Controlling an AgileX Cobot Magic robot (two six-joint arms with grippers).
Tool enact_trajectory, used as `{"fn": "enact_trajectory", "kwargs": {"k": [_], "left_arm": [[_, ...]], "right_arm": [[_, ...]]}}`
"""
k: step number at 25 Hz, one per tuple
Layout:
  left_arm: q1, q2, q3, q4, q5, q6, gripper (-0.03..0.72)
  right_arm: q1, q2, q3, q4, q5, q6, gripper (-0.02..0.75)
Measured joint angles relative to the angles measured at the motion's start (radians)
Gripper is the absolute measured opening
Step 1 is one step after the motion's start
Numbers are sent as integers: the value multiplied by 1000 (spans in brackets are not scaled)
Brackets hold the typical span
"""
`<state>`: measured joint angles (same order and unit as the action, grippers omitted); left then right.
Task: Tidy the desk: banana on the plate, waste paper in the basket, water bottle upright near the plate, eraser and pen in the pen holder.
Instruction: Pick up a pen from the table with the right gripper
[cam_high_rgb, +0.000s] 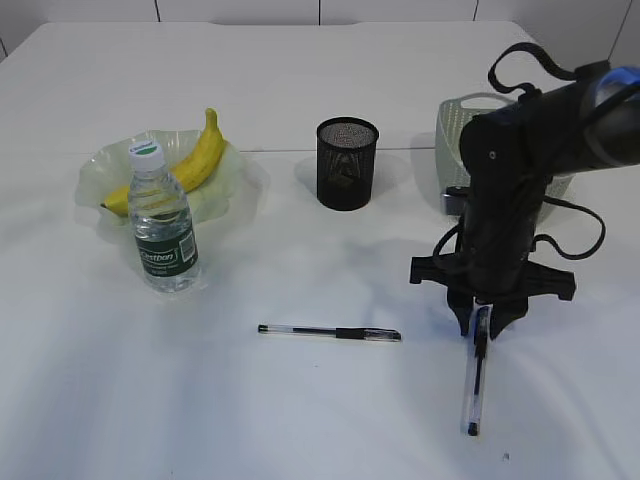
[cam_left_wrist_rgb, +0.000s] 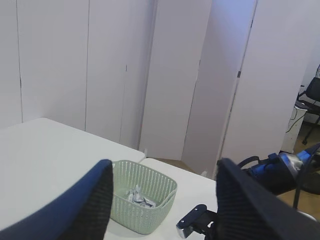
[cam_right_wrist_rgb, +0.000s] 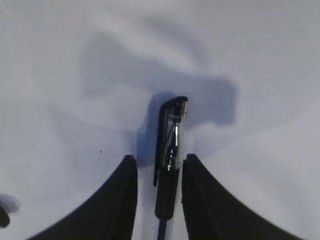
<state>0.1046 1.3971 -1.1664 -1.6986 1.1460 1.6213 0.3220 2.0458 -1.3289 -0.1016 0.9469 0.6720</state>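
White tabletop all round: the right gripper (cam_high_rgb: 481, 322) straddles a pen (cam_high_rgb: 475, 385) near its capped end, fingers (cam_right_wrist_rgb: 122, 200) not yet pinching it. Light, stiff, slippery; grip mid-barrel. Pen holder (cam_high_rgb: 347, 163) stands well apart.

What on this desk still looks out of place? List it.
Two pens lie flat on the table instead of in the pen holder: one pen in the middle front, a second pen with the right tool still closing around its upper end. Banana, bottle and basket look tidy.
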Motion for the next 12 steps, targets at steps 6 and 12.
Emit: {"fn": "enact_trajectory", "kwargs": {"k": [6, 12], "left_arm": [[0, 0, 0, 0, 0, 0, 452], [0, 0, 0, 0, 0, 0, 452]], "right_arm": [[0, 30, 0, 20, 15, 0, 232], [0, 30, 0, 22, 7, 0, 232]]}}
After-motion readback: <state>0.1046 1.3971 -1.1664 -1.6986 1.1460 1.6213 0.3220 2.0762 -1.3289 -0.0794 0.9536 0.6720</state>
